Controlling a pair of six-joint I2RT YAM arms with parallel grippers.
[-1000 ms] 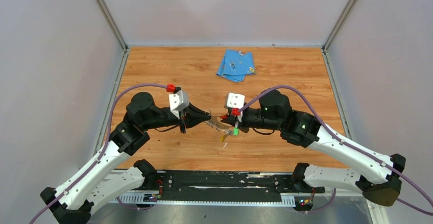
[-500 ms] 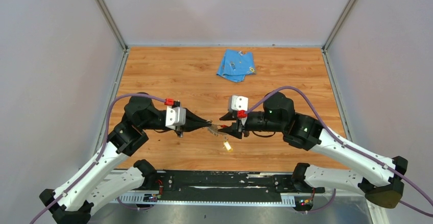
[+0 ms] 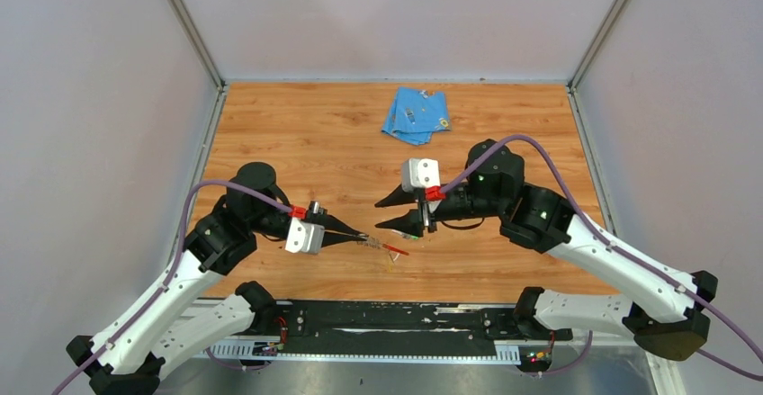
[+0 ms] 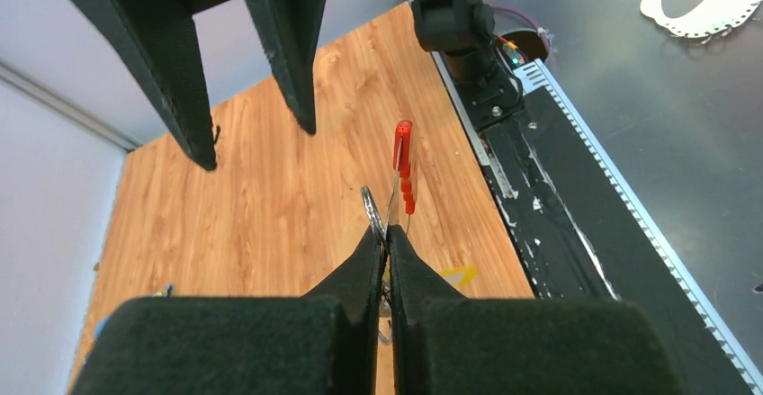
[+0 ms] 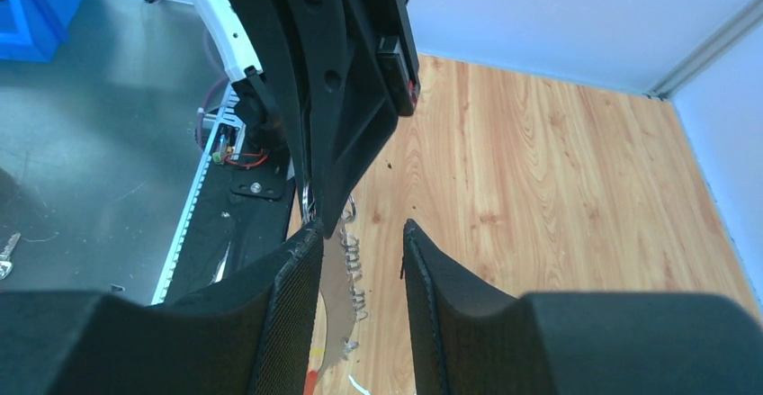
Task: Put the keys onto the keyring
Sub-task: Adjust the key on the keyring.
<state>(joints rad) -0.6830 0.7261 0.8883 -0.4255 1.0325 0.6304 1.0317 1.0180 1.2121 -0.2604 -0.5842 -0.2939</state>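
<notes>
My right gripper [image 3: 379,215]: jaws apart, nothing between them, facing my left
My left gripper [image 4: 387,237]: jaws clamped on the keyring [image 4: 401,168], held in the air
Keyring handling: light, stiff, thin, probably slippery; pinch its flat end
The yellow key [image 4: 459,275]: tiny, below the keyring

Top external view was taken from high above and behind the arm bases, tilted down and forward. The whole table [image 3: 315,125] up to the far wall was covered, from afar.

Left wrist view was taken from just behind the left gripper [image 4: 387,237], aimed along its fingers toward the right gripper [image 4: 255,141], at close range.

Right wrist view was aimed the opposite way, with the left gripper close ahead.

The table strip between both grippers and the base rail [image 3: 396,318] were shared by all three views. The keyring [image 4: 402,166] was recorded in the top and left wrist views.
</notes>
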